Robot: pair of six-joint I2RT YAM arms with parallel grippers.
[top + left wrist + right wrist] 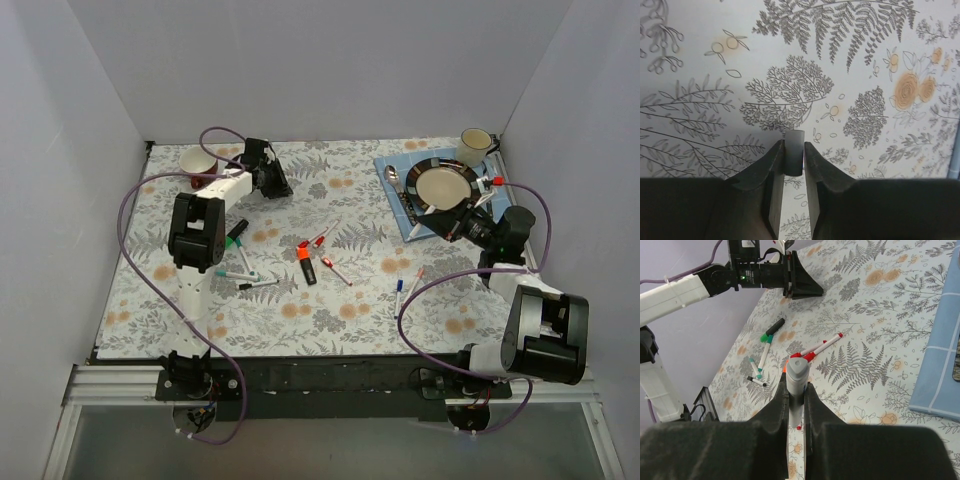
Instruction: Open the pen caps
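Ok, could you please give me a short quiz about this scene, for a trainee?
1. True or false: the right gripper is shut on a grey pen.
2. What lies on the blue mat? A) the green pens B) the plate C) the orange-capped marker
3. How many cups are in the top view?
Key: 1 true; 2 B; 3 two, the red cup and the cream cup.
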